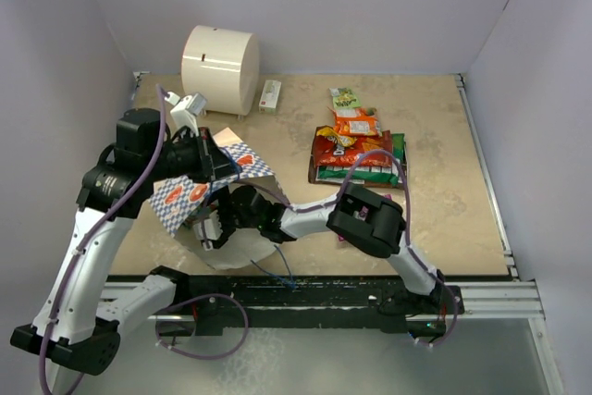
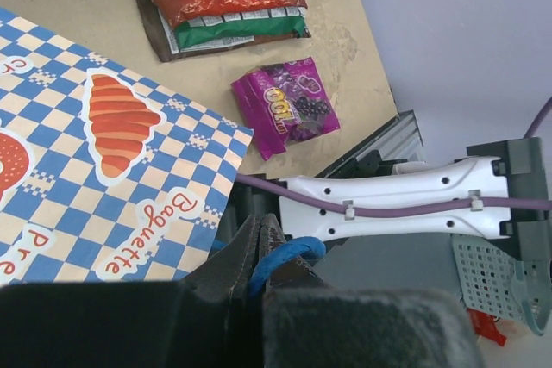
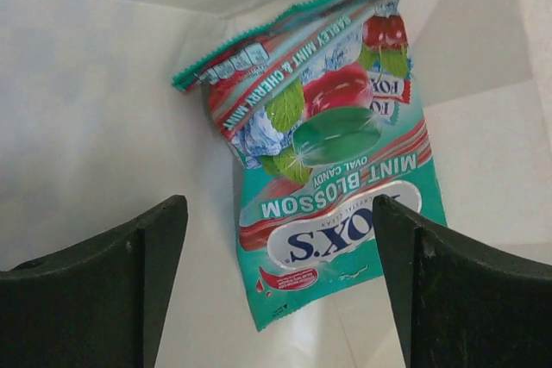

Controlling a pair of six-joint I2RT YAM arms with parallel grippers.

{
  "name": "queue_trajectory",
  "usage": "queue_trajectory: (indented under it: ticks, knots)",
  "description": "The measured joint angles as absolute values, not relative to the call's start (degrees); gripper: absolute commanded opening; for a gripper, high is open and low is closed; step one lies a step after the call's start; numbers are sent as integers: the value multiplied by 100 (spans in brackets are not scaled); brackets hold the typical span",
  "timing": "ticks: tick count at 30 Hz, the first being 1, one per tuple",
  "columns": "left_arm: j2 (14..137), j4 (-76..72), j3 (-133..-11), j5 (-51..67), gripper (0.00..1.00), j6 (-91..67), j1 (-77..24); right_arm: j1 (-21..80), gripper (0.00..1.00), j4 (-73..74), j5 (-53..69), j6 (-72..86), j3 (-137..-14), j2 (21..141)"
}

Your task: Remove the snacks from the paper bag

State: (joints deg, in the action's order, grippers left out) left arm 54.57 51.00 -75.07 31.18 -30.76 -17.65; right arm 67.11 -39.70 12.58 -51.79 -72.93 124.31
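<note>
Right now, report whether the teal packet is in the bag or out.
In. The teal packet lies on the cream lining of the paper bag, walls rising around.

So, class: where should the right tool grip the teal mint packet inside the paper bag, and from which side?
Probably the near end, pinched across its narrow width, coming straight ahead. The teal mint packet lies flat on the paper bag's cream lining, its near end inside the open right tool but offset toward one finger; shift sideways first.
</note>
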Motion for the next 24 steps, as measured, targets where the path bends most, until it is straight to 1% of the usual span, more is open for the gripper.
queue_trajectory:
  ticks: [6, 12, 13, 16, 19, 24]
  knots:
    - [5579, 5043, -7507, 3321, 0, -3085, -1765, 6731, 89, -4021, 773, -5422, -7854, 13039]
    - [5583, 5046, -7507, 3433, 0, -3094, -1765, 6748, 83, -4169, 388, -5583, -8538, 13572]
    - [5581, 5046, -7507, 3435, 0, -3100, -1765, 6748, 80, -4206, 377, -5596, -8595, 13631]
    - [5570, 5046, -7507, 3437, 0, -3138, -1765, 6748, 63, -4265, 373, -5616, -8748, 13767]
    - [5533, 5057, -7507, 3433, 0, -3194, -1765, 6748, 50, -4276, 399, -5625, -8842, 13896]
    - [5426, 5122, -7507, 3395, 0, -3227, -1765, 6748, 34, -4257, 432, -5618, -8960, 14009]
